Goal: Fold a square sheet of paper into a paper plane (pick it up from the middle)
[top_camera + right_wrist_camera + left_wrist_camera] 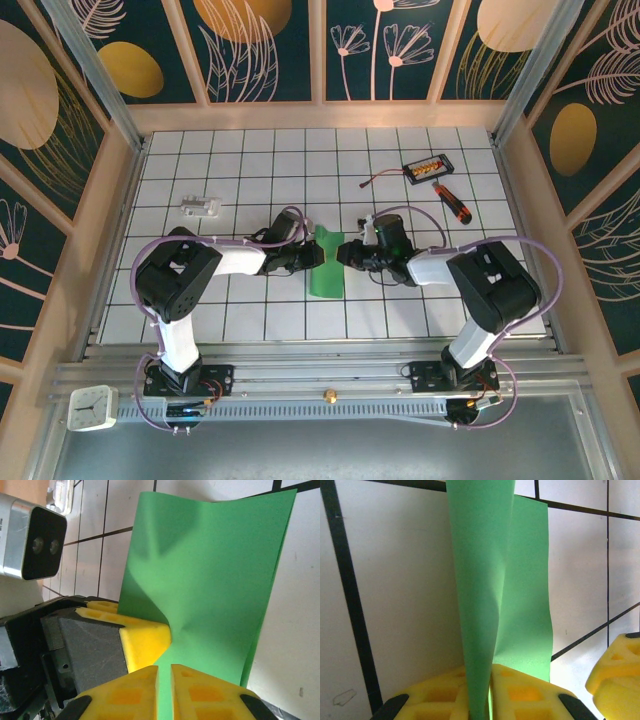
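Green paper (326, 272), folded over on itself into a long narrow strip, sits at the middle of the tabletop (250, 160), directly between the two arms. The left hand (480, 702) is squeezed narrow on it. Both layers run out of the slit between its yellow pads (520, 695), then part a little further along, so the fold looks loose rather than pressed flat. The right hand (164, 687) comes in from the opposite side and is still closing on the sheet, just beside the left hand's grip. The paper buckles into a soft curve where the two hands meet. Holding it from both sides at mid-length will probably keep the layers lined up and the strip steady, so one hand can let go and take a new hold for the next crease without the fold springing apart. Whether the strip's lower edge touches the tiles I cannot tell. No pointed nose or wings show, so the plane seems only at an early fold. A screwdriver (452, 203) and a small black box (427, 167) lie close together at the back right, out of the working area.
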You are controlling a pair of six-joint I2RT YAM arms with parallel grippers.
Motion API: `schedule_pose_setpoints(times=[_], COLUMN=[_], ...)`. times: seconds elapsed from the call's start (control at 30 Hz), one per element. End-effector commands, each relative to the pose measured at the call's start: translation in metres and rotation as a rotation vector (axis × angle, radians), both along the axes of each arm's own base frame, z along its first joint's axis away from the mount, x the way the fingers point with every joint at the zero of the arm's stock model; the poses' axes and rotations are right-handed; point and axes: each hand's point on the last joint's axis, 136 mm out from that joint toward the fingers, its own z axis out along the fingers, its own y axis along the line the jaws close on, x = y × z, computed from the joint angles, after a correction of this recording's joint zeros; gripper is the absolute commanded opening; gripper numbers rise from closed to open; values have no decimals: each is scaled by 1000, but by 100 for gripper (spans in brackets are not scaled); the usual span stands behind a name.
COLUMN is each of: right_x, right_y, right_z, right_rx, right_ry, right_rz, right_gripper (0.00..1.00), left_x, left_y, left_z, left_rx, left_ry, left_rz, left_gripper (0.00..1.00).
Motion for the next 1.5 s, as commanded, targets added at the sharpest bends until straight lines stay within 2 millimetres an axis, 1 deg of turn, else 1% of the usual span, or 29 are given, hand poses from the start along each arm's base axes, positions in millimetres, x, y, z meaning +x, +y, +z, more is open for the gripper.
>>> schedule_pose_setpoints(times=[0.0,0.2,0.57,0.8,0.97,1.1,1.2,1.3,1.37,1.4,1.43,1.47], right_x=[0,0,-3,-10,-14,-16,-17,-18,-18,-18,-18,-18], right_y=[13,17,3,-6,-9,-13,-14,-16,-18,-19,-21,-22], right_z=[0,-10,-48,-60,-66,-70,-72,-75,-77,-78,-79,-80], right_rx=[5,-15,-128,-170,-186,-197,-206,-217,-228,-235,-243,-250], right_ry=[0,23,89,123,142,155,163,171,177,180,183,185], right_rz=[36,54,30,12,4,-4,-11,-19,-25,-28,-32,-34], right_gripper=[14,12,10,8,6,5,5,4,3,3,2,2], left_x=[-14,-14,-14,-10,-5,-1,1,6,10,13,15,17], left_y=[49,50,50,49,49,51,54,60,64,64,62,58], left_z=[-63,-63,-62,-55,-48,-39,-31,-15,1,12,20,34], left_rx=[246,247,247,242,245,255,267,288,300,288,271,236], left_ry=[83,83,83,67,47,25,6,-29,-64,-85,-95,-115], left_rz=[88,90,92,98,108,120,127,148,171,181,184,188], left_gripper=[16,16,16,18,27,32,37,44,46,46,47,47])
